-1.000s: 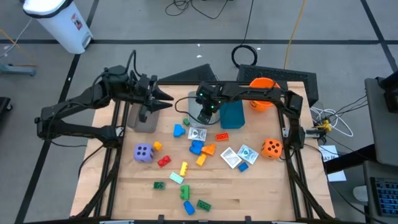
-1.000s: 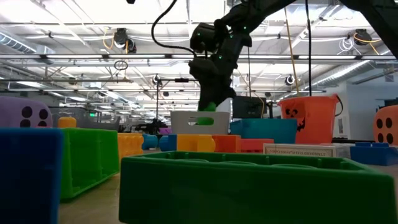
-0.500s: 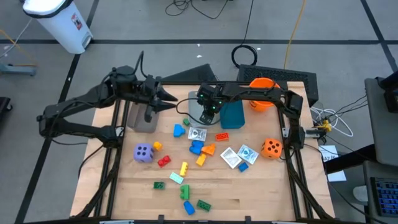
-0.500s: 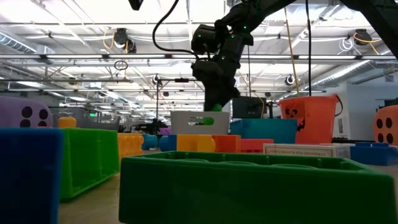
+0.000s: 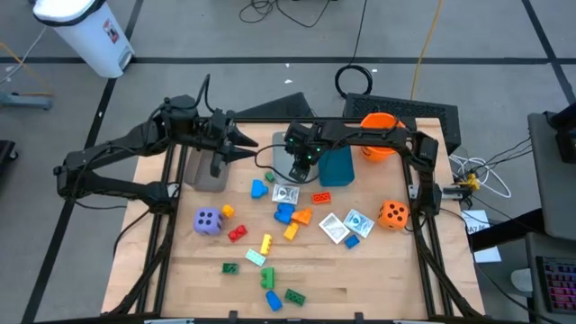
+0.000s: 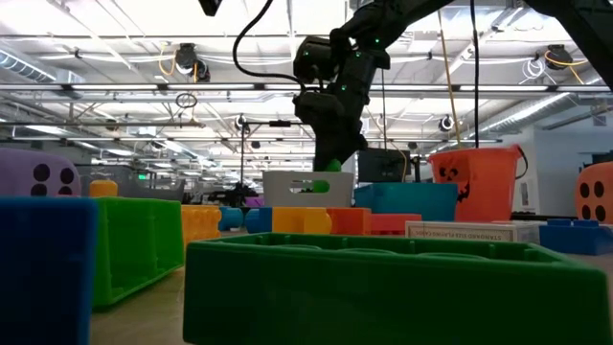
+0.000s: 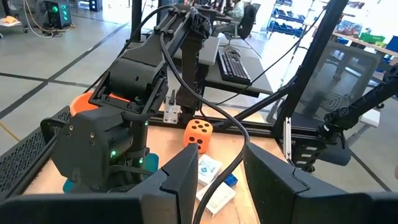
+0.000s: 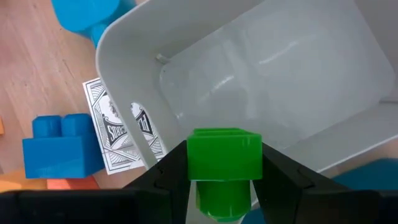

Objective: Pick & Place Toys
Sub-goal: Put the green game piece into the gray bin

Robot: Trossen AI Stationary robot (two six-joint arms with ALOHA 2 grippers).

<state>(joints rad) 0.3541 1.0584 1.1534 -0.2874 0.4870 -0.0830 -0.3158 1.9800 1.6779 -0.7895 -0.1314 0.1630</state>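
Right gripper (image 8: 224,171) poised over the open white rectangular plastic bin (image 8: 261,81) near the middle of the desk's far edge, fingers clamped on a small green plastic brick (image 8: 224,163) held above the bin's bare floor. Same gripper visible from the table-top camera (image 6: 326,171), pointing down with the green brick (image 6: 323,187) at its tip, just over the white bin's wall (image 6: 287,188). From above, right gripper (image 5: 298,160) at the bin, with a teal rectangular plastic bin (image 5: 337,166) just beside it and an orange plastic bucket (image 5: 381,122) toward the far right corner.

Left gripper (image 5: 243,144) hanging above a grey rectangular bin (image 5: 212,171) near the desk's far left edge, fingers (image 7: 180,180) spread apart with nothing between them.

Scattered across the middle of the wooden desk (image 5: 360,279):
- a purple black-dotted plastic die (image 5: 208,220) toward the left edge
- an orange black-dotted plastic die (image 5: 392,214) toward the right edge
- white printed paper packets (image 5: 346,225) between the centre and the orange die, another white printed packet (image 8: 118,134) just beside the white bin
- a blue plastic brick (image 8: 62,152) touching that packet's edge
- a red plastic brick (image 5: 237,234), a yellow plastic brick (image 5: 266,243) and an orange plastic brick (image 5: 321,198) around the centre
- more green plastic bricks (image 5: 293,296) toward the near edge
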